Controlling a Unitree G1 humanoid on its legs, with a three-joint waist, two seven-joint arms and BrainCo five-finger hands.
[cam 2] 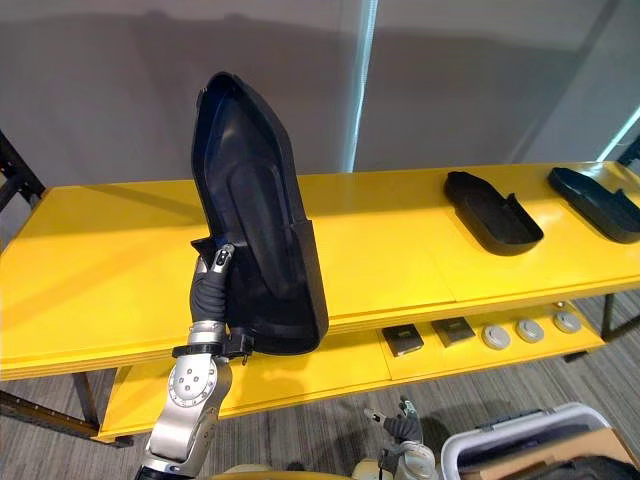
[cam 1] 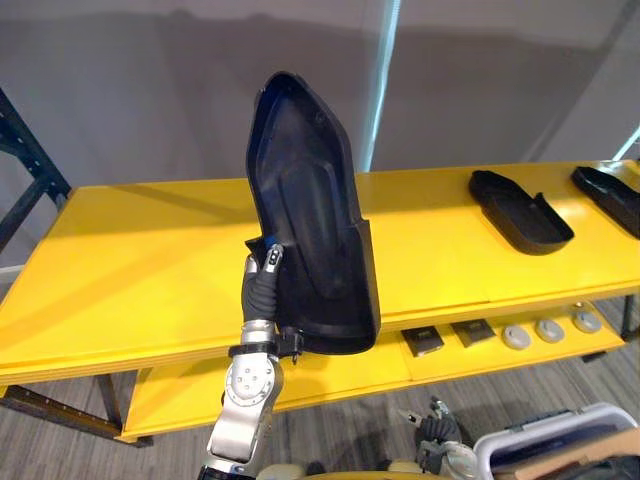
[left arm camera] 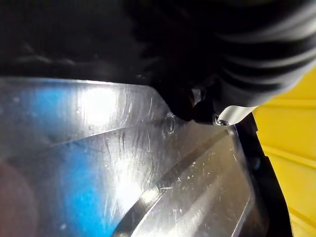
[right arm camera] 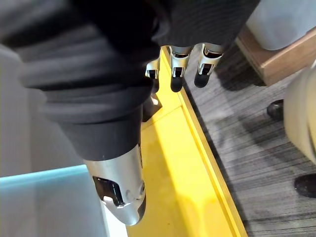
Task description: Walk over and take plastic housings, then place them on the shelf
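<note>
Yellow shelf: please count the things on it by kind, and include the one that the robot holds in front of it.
black plastic housings: 3 (one upright in the left robot hand, two lying on the top board)
small black square parts: 2, on the lower board
grey round discs: 3, on the lower board
Total: 8

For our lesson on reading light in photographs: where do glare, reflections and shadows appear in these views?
Left wrist view: the plastic housing shows a white glare patch and blue reflections. Left eye view: the left hand holds that housing upright, beside a bright light strip on the grey wall; a darker shadow band crosses the yellow shelf near its back left.
</note>
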